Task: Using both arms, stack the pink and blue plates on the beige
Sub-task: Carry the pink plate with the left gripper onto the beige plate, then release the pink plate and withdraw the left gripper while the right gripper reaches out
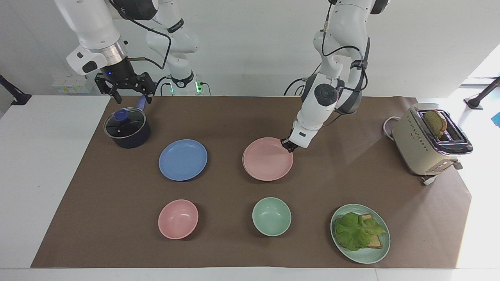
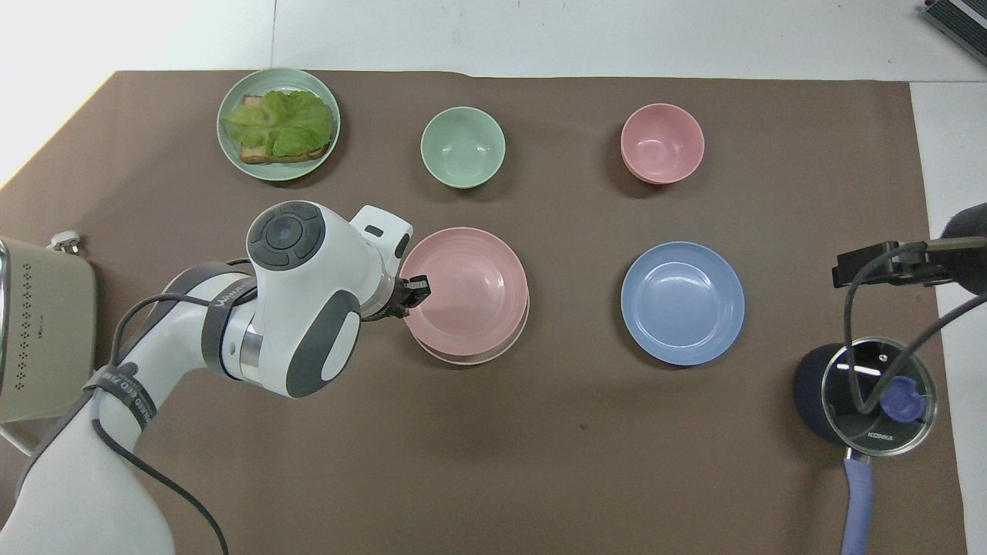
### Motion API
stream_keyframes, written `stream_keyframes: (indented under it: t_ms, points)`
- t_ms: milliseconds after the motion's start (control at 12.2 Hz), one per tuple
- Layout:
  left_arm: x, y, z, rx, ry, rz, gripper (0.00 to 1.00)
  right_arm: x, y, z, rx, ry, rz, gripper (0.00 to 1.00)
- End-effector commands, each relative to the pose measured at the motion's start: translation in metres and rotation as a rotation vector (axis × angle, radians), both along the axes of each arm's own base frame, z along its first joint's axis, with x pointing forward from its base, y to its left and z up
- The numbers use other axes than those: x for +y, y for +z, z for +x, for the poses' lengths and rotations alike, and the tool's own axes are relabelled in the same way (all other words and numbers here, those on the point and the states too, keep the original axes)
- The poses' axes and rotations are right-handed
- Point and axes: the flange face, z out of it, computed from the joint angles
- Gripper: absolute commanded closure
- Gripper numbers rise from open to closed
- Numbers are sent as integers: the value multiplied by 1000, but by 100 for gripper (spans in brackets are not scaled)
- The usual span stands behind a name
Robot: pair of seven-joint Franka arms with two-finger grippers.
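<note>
- Risk, right gripper (image 1: 124, 86): it hangs over the pot (image 1: 127, 128) at the right arm's end of the table, fingers spread and holding nothing. The blue plate (image 1: 183, 160) lies farther from the robots than the pot and close to it. A low sweep toward the plate could clip the lid knob or the pot's handle.
- Risk, left gripper (image 1: 288, 145): fingers pressed together on the rim of the pink plate (image 1: 267, 159), on the edge toward the left arm's end. The plate is over the beige plate (image 2: 472, 361) at the table's middle. I cannot tell whether it is seated or just above.
- Risk, centring: in the overhead view, 1 sliver of beige rim shows on the side nearer the robots. Released like this, the pink plate may settle askew or slide.
- Risk, 1-edge pinch: the free side can droop. Fingers pulled away sideways before they open fully could drag the plate off the stack.
- Risk, blue plate: it lies flat on the table with a shallow rim, so fingers may push it rather than catch it. The left arm would need to be out of the way before the blue plate arrives at the stack.
- Risk, pink bowl (image 1: 178, 219): same colour as the plate, so it could be mistaken for a target.
- Count, nearest the robots: 1 pot with 1 glass lid, 1 toaster (image 1: 429, 140) with 1 slice in it.
- Count, middle row: 3 plates (1 blue, 1 pink, 1 beige).
- Count, farthest row: 2 bowls (1 pink, 1 green bowl (image 1: 271, 216)), 1 green plate (image 1: 363, 256) with toast and lettuce.
- Count, arms: 2.
</note>
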Motion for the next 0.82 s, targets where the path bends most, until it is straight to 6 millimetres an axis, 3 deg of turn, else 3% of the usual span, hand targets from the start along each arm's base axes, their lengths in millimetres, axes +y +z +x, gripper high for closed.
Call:
stream_keyframes:
  t_ms: [0,82,245,327,572,736]
  points:
    - [2,4,1,-16,2,-16,35,1,1,-1,-12,-29,20,0]
    - [3,5,2,-15,0,-16,0,1,1,0,-21,-29,20,0]
    - [13,10,7,-16,8,-5,0,3,1,3,-51,-28,19,0]
    - [32,15,15,-13,22,0,0,3,1,5,-66,-48,20,0]
    - [117,66,50,-21,-102,77,0,4,-5,9,-78,-73,21,0]
    - [194,114,69,-77,-193,77,0,6,-27,15,-95,-70,23,0]
